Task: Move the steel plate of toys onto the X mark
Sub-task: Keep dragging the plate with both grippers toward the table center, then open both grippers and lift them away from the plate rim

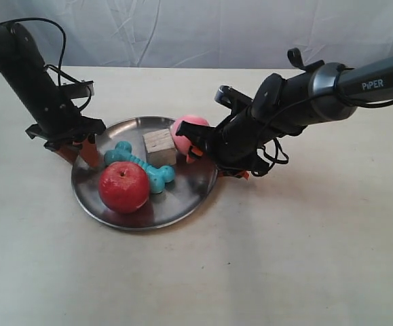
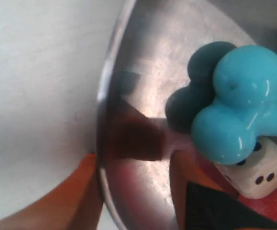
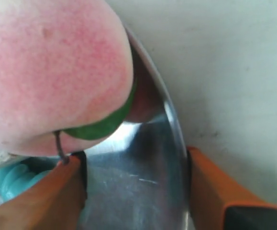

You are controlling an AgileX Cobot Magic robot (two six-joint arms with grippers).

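Steel plate (image 1: 186, 193) of toys on the table (image 1: 305, 258), a gripper astride the rim at each side.
Die (image 2: 253, 167) half hidden by turquoise bone (image 1: 138, 166). Left gripper (image 2: 137, 165) and right gripper (image 3: 136, 160) look parted, not clamped, though the close views are blurred. The shiny round dish also holds apple (image 1: 123, 187), block (image 1: 159, 147) and peach (image 1: 186, 132).

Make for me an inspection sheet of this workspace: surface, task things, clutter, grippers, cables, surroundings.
Surface: pale table, flat and matte.
Job's things: steel plate holds red apple, turquoise bone, wooden block and pink peach; white die lies beside one end of the bone; X mark not seen in any view.
Clutter: nothing seen.
Grippers: left gripper and right gripper each straddle the plate's rim, on opposite sides; jaws open, not clamped.
Cables: black cables loop along both arms, above the table.
Surroundings: white creased cloth behind the table.
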